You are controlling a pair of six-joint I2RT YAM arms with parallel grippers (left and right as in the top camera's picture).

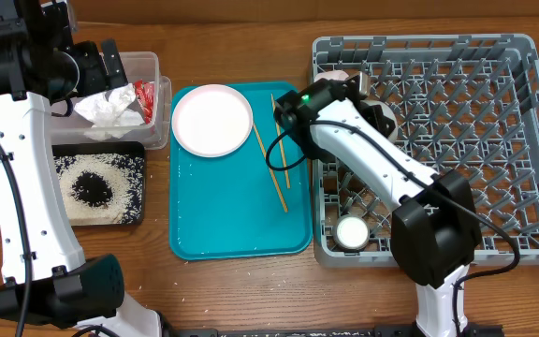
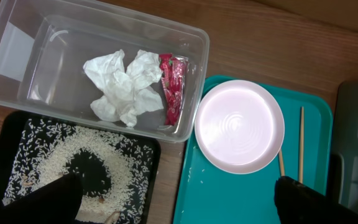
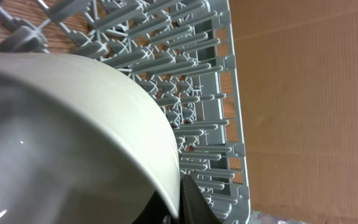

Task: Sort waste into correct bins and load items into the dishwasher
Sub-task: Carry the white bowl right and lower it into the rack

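1. Square grey plastic lattice rack (image 1: 494, 140): right of teal rect. tray (image 1: 232, 215).
2. Clear plastic rect. tub (image 2: 17, 68): left of tray, crumpled white paper napkin (image 2: 120, 87) inside; L end effector (image 2: 182, 202) above, spread wide, empty.
3. Grey-green bowl (image 3: 73, 124): in rack, rim pinched by R end effector (image 1: 368, 94).

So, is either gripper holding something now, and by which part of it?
The right gripper is shut on the rim of the grey-green bowl, over the dish rack. The left gripper is open and holds nothing.

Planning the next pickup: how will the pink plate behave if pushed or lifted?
The pink plate looks rigid and glossy, so probably slippery in a pinch. Lying flat on the teal tray, it would likely slide, not tip.
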